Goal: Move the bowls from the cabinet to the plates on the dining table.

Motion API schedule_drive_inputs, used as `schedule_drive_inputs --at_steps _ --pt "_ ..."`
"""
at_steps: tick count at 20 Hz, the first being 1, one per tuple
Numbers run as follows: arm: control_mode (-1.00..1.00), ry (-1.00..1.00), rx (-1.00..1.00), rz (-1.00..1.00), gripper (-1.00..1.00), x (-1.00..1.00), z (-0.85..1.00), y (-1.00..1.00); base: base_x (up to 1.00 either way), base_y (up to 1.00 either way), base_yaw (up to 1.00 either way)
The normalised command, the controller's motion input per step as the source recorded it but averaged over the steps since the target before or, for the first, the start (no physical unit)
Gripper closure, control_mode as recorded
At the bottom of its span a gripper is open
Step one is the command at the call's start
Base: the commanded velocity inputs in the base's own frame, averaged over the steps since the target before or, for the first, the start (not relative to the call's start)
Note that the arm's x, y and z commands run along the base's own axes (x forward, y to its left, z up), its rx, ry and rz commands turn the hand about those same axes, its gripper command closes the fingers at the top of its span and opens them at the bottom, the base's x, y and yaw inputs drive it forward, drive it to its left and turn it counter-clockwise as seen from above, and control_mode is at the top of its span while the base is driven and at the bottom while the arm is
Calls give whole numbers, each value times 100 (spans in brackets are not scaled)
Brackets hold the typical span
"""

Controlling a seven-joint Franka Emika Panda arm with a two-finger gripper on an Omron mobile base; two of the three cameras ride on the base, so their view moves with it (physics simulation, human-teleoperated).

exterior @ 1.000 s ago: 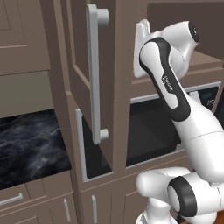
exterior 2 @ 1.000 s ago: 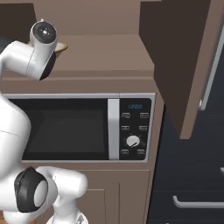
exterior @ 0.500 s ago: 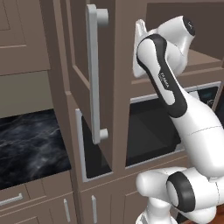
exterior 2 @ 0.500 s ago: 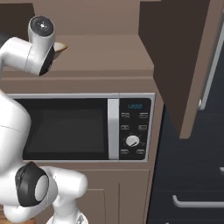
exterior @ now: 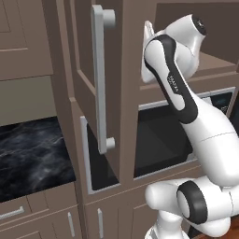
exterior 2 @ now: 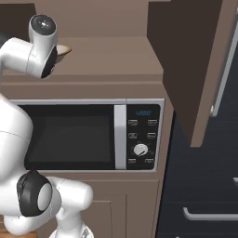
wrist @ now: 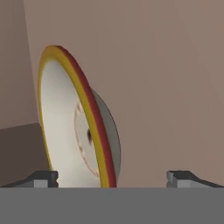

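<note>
A cream bowl (wrist: 65,127) with a yellow and red-brown rim stands close in front of the hand on the cabinet shelf (exterior 2: 111,60); the hand view shows it rolled on edge. A sliver of its tan rim (exterior 2: 63,49) peeks out beside the wrist. Behind it shows a grey curved shape (wrist: 113,131); I cannot tell whether that is a second bowl. My gripper (wrist: 114,178) is open wide, its fingertips (wrist: 46,178) on either side of the bowl's rim, not touching it. The cabinet door (exterior: 98,79) hangs open. The plates and the dining table are out of view.
A grey microwave (exterior 2: 93,137) sits right below the shelf. The open door with its long bar handle (exterior: 99,74) juts out left of the arm. A black marble counter (exterior: 32,154) lies lower left, above brown drawers (exterior: 28,212).
The wrist has risen a little and edged further in over the shelf towards the bowl. The jaws have stayed open.
</note>
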Motion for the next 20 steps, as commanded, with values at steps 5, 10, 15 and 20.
schedule_drive_inputs --at_steps 5,10,15,20 --pt "-100 -7 2 0 -100 42 -54 35 0 0 0" --pt "-100 -13 10 -1 -100 45 -32 20 0 0 0" --pt "-100 -13 13 -2 -100 43 3 11 0 0 0" --pt "-100 -11 9 -1 -100 40 9 18 0 0 0"
